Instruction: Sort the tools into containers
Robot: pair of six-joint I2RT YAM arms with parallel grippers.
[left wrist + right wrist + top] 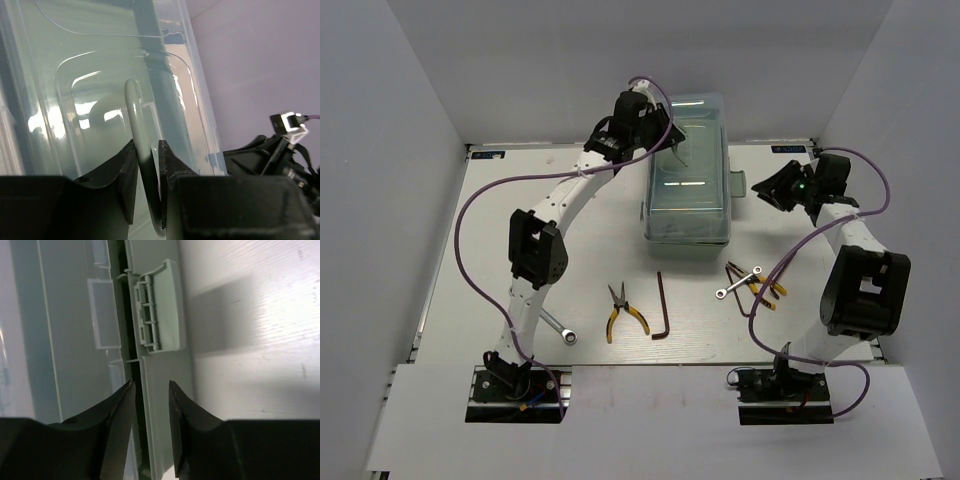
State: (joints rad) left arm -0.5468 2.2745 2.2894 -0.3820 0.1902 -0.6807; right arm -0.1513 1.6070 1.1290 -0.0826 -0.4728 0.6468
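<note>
White walls on three sides, pale bench [610, 250] beneath, and on it the mint-green toolbox [688, 215] with translucent lid down. Clenched on the thin carry handle [132, 107] with the left fingers [127, 165], one on either side of the loop and touching it, judging by the wrist view. Parted and grasping nothing at the right fingers [125, 405], poised over the seam along the box's side. Just ahead of those tips, the latch [160, 315], apparently flipped out from the wall and so probably unfastened.

No tool near either set of fingers; all well behind them, toward the robot. Back from the left fingers: pliers [623, 312] and a hex key [662, 308] just beside each other, plus a wrench [560, 330] partly under the left arm [535, 250]. Back from the right fingers: a tight cluster of second wrench [738, 283], second pliers [768, 290] and what looks like a second hex key [732, 270]. None in a tray yet; judged as the opening step, sorting not begun.

Likely trouble: pulling up on the handle with the lid sticking, hence lifting or tipping the whole box instead of opening it. Also a slip of that slim, smooth loop out of the grip under load. Possibly a miss at the latch too, with the tips aligned on the seam rather than the tab, ending in a sideways shove of the box.
</note>
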